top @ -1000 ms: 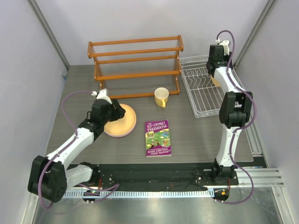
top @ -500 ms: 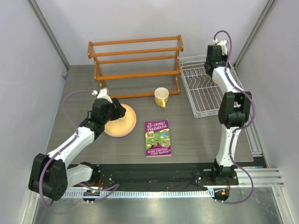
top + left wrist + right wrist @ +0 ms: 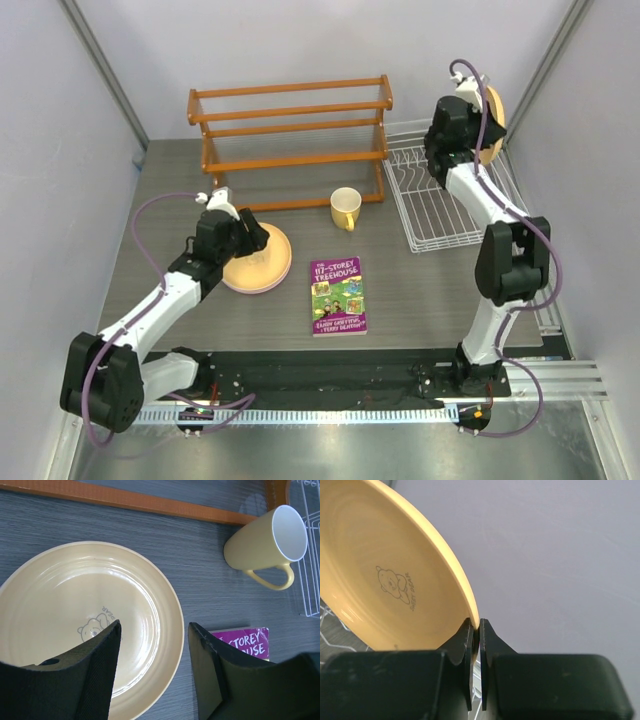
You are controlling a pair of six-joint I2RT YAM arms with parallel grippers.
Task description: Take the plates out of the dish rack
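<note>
- Left gripper (image 3: 155, 630): jaws partly open and empty, hovering over the stacked plates (image 3: 262, 262) on the table (image 3: 400, 300).
- Right gripper (image 3: 476, 625): pinched on the rim of the orange-tan plate (image 3: 380, 580), held above the dish rack (image 3: 440, 200).
- Progress: no other plate visible in the rack; apparently only this plate's placement remains.

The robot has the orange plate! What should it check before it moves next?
1. Grip: right jaws shut on the orange plate rim: ok.
2. Height: plate up out of the rack: ok.
3. Landing spot: plate stack free: not ok, left jaws hover open over it.
4. Path: cannot tell, the mug stands between rack and stack.
5. Room: the book lies apart from the stack: ok.
</note>
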